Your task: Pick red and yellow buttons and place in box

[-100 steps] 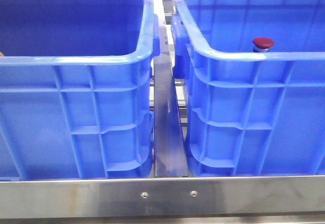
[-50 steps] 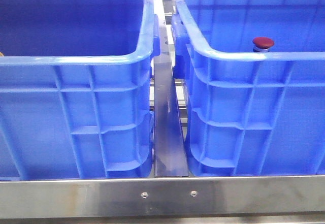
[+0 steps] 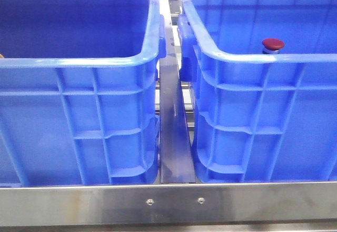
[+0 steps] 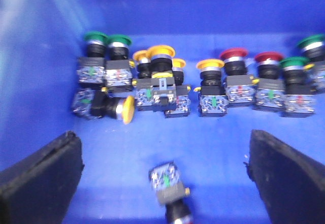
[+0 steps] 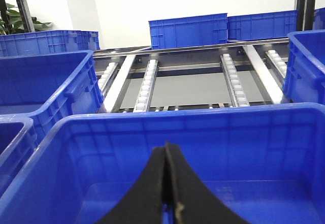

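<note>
In the left wrist view, several push buttons stand in a row on a blue crate's floor [image 4: 213,153]: yellow-capped ones [image 4: 160,51] [image 4: 213,64] and red-capped ones [image 4: 233,54] [image 4: 268,57]. Another yellow one [image 4: 128,109] lies on its side. My left gripper [image 4: 162,142] hangs open above this floor, and a toppled button [image 4: 170,183] with its cap hidden lies between the fingers, touching neither. My right gripper [image 5: 166,149] is shut on nothing above a blue box [image 5: 203,120]. A dark red button [image 3: 273,44] shows inside the right box [image 3: 263,111]. Neither gripper shows in the front view.
Green-capped buttons [image 4: 95,36] [image 4: 294,62] stand among the others. The left crate [image 3: 79,111] and the right box sit side by side with a metal rail [image 3: 172,137] between them. A steel bar [image 3: 168,203] runs along the front. Roller tracks [image 5: 147,82] and more blue crates [image 5: 188,30] lie beyond.
</note>
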`<act>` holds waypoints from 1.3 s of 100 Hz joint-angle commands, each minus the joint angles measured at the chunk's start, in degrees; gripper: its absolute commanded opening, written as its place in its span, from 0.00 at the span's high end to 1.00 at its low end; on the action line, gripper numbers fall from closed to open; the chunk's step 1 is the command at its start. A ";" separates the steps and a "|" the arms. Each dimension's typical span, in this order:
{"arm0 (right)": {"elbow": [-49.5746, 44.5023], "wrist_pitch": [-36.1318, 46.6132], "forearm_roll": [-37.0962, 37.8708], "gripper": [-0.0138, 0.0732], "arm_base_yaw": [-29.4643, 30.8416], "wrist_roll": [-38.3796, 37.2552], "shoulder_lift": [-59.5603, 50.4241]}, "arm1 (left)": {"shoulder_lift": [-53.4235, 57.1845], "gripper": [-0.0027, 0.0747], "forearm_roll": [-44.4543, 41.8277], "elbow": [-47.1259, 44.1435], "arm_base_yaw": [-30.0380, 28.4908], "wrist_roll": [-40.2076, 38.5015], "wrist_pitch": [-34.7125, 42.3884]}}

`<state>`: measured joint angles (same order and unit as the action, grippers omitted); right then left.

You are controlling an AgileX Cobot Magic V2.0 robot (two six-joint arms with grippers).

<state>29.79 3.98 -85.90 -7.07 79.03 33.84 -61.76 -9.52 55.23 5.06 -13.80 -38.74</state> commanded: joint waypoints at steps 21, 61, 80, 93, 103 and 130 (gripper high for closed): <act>1.28 -0.14 0.23 0.92 0.37 0.38 -0.20 | -16.48 0.16 -0.60 9.66 -0.35 -0.49 2.98; 1.28 -0.59 0.23 0.92 0.37 0.38 -0.20 | -28.27 0.16 -2.06 16.48 -0.97 -0.58 5.36; 1.28 -0.81 0.23 0.92 0.37 0.38 -0.20 | -31.35 0.16 -1.95 17.14 -2.66 -0.58 6.52; 1.28 -1.25 0.23 0.92 0.37 0.38 -0.20 | -32.76 0.16 -2.07 17.14 -2.66 -0.58 6.92; 1.28 -1.31 0.23 0.92 0.37 0.38 -0.20 | -33.60 0.16 -1.57 17.14 -2.53 -0.58 7.16; 1.28 -1.31 0.23 0.92 0.37 0.38 -0.20 | -35.54 0.26 -0.74 17.14 -2.53 -0.58 6.97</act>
<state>29.79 2.89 -85.90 -7.07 79.13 33.84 -99.28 -10.92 70.57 2.47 -13.80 -34.40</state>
